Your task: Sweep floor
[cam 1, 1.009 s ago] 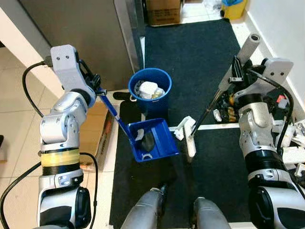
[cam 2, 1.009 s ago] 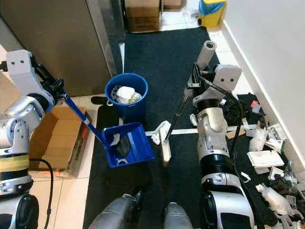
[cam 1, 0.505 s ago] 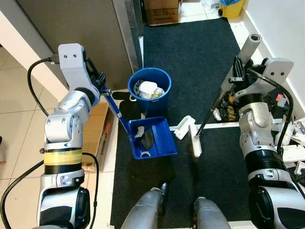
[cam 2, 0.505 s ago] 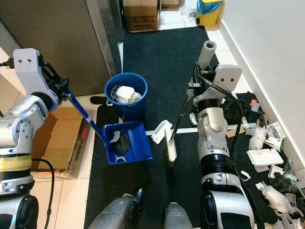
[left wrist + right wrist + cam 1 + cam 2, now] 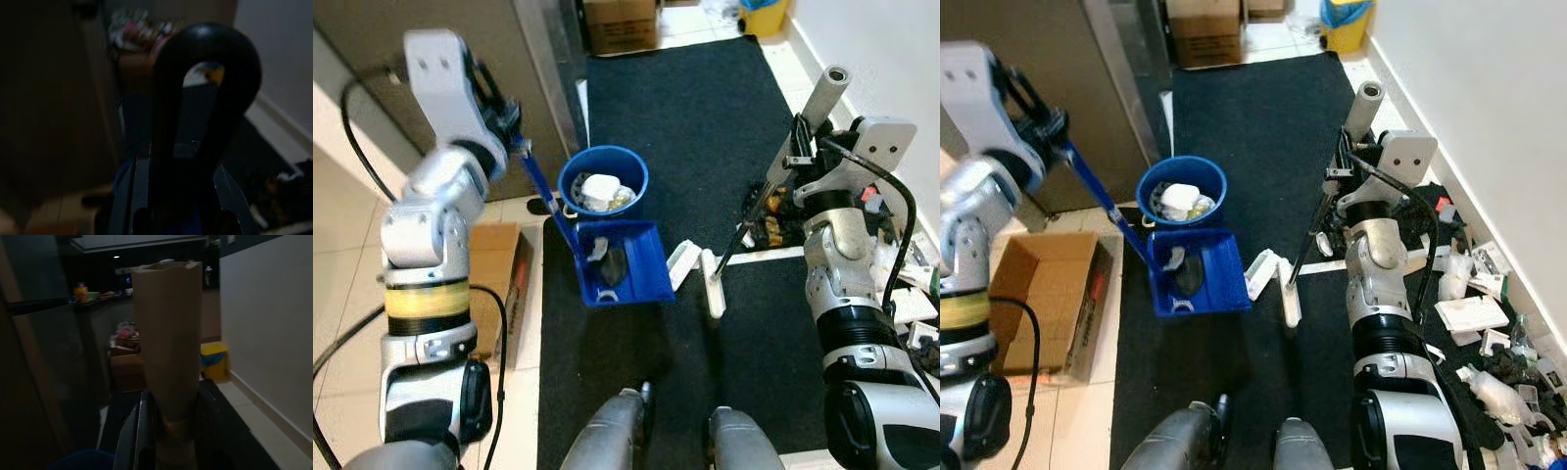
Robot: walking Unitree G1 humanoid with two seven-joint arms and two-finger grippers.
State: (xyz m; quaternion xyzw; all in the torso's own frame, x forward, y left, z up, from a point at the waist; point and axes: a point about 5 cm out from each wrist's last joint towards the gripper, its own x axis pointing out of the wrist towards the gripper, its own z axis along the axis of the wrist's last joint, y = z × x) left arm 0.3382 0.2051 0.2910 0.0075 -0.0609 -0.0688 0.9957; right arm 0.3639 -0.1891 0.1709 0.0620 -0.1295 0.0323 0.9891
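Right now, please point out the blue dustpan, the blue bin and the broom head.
blue dustpan (image 5: 628, 266), left eye view, on its tray.
blue bin (image 5: 570, 179), left eye view, on its rim.
broom head (image 5: 711, 286), left eye view, on its middle.

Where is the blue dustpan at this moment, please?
In the head views, the blue dustpan is over the black mat, just in front of the blue trash bin, toward the robot's left. The left gripper holds its long handle; the broom head lies to its right.

Left claw (image 5: 514, 137) raised dustpan (image 5: 619, 262) closer to bin (image 5: 603, 189).
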